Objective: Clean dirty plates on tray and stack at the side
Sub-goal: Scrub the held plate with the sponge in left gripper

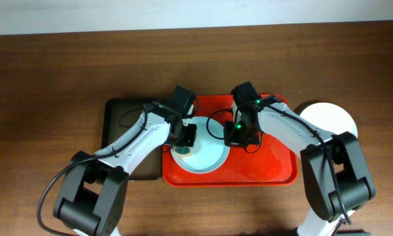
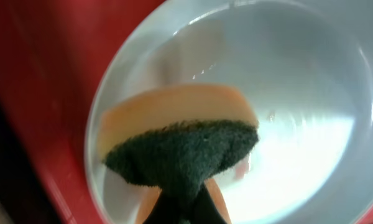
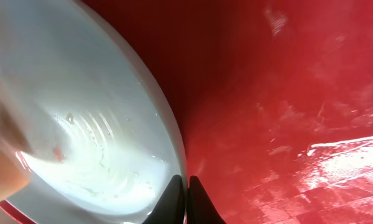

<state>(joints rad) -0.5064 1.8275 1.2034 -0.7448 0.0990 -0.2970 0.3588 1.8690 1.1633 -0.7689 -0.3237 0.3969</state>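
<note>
The plate [image 1: 206,157] is lying on the left part of the red tray [image 1: 275,167], close to the tray's near rim. It is showing up as a round, shallow, pale mint-white dish. In the right wrist view its inside [image 3: 81,124] is glistening wet, with ripples and droplets catching the light. A small reddish fleck [image 3: 57,152] is sitting near the bottom.

The left pincer [image 1: 185,137] is clamping a sponge [image 2: 180,143] and holding it over the plate's left side. The sponge is showing an orange body and a dark green scouring face, which is bunching where it is being squeezed. Another faint red mark [image 2: 239,168] is showing on the plate just beside the sponge.

The right pincer [image 3: 183,199] is pinching the plate's right rim, its two dark tips lying nearly together with the thin edge running down between them.

A second plate [image 1: 331,121] is resting on the brown worktop [image 1: 52,65] just beside the tray's right edge, and the right arm is partly hiding it. A dark tray [image 1: 121,124] is lying against the red tray's left side.
</note>
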